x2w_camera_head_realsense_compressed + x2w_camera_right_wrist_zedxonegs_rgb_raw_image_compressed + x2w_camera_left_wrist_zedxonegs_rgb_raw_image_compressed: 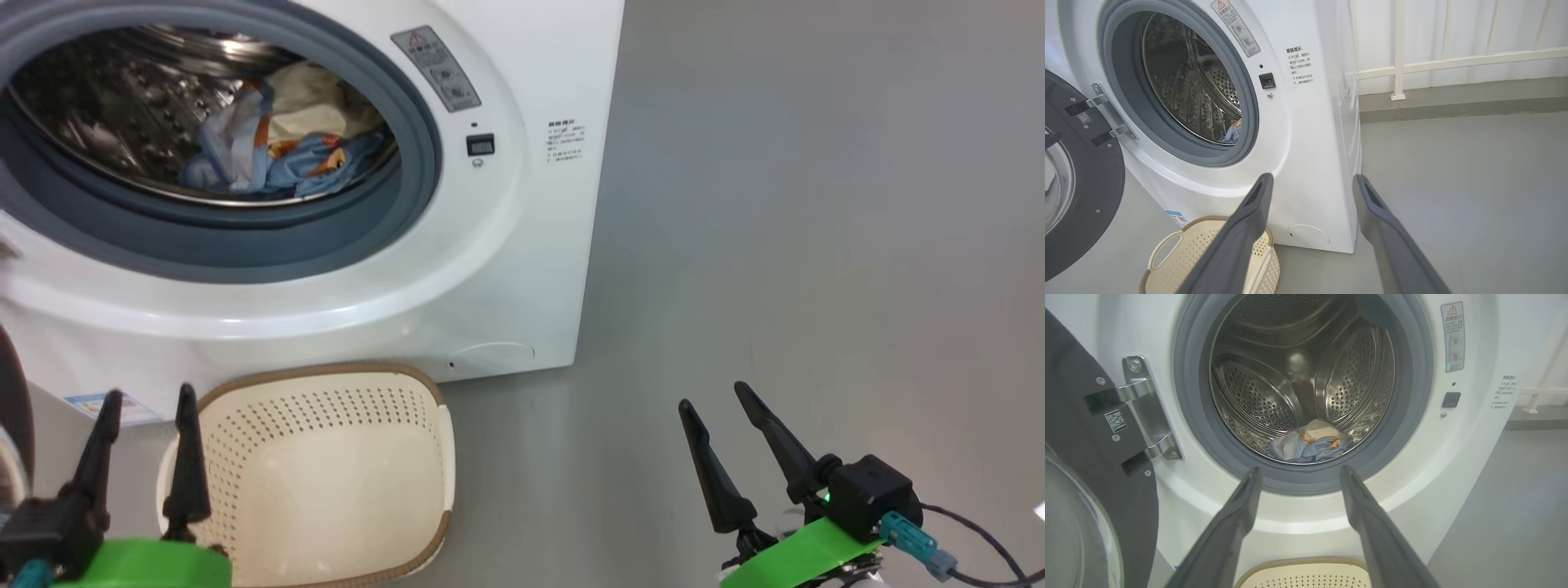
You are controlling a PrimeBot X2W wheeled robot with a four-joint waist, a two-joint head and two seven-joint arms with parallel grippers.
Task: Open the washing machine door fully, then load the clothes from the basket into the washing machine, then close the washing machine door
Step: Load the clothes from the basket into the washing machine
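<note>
Two garments, the clothes [269,147], lie in the washing machine [522,269] drum [98,106]; the basket [326,482] below shows bare bottom; left gripper [150,394] and right gripper [712,396] gape, unladen. Left wrist: washing machine door [1077,428] hangs open. Right wrist: basket at machine's foot.

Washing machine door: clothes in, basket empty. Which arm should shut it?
Left, probably. The washing machine door hangs open on the left, close beside the left gripper; the right gripper is on the far side.
</note>
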